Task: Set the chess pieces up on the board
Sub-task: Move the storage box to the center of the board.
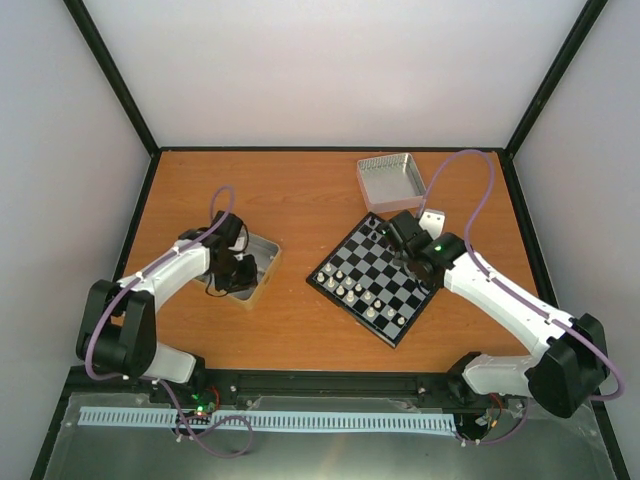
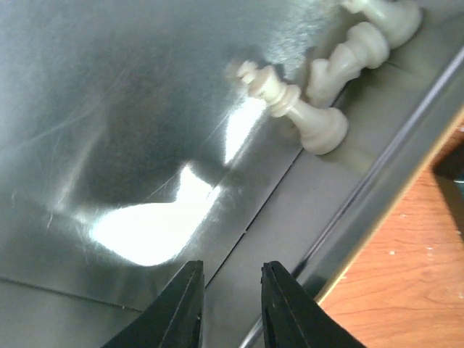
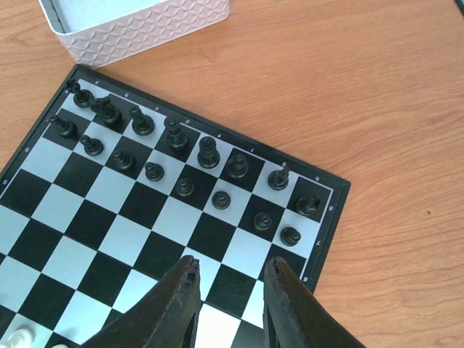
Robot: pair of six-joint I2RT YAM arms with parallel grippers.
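Near edge: a grey metal strip with a white slotted duct [image 1: 260,420] runs along it, ahead of the arm bases.
Surface: table [image 1: 320,190] with an orange-brown wood grain, matt and flat, edged in black.
Left tray [image 1: 268,250]: shiny scratched sheet metal, rectangular with a low folded wall, lying on the left half of the table.
Left gripper [image 2: 232,267]: hangs over the tray floor. Its black tapered fingers stand a little apart with only bare metal showing between them.
Loose white pieces [image 2: 308,116]: three cream plastic chessmen lie on their sides in the tray against its wall, close together. The nearest one's long axis runs from its round base at lower right to its blurred crown at upper left in the left wrist view.
Board [image 1: 378,278]: square with a black frame and glossy black and silver-grey checks, right of the table's centre, turned cornerwise to the table edge.
White pieces on the board [image 1: 350,285]: upright, along its near-left side.
Right gripper [image 3: 230,262]: hangs over the board's squares, fingers slightly parted and holding nothing.
Black pieces [image 3: 181,156]: upright in two rows along the far edge.
Far tin [image 3: 138,29]: pale, with a diamond-embossed wall, just beyond the board's far corner.
Room: plain pale walls with black corner posts.
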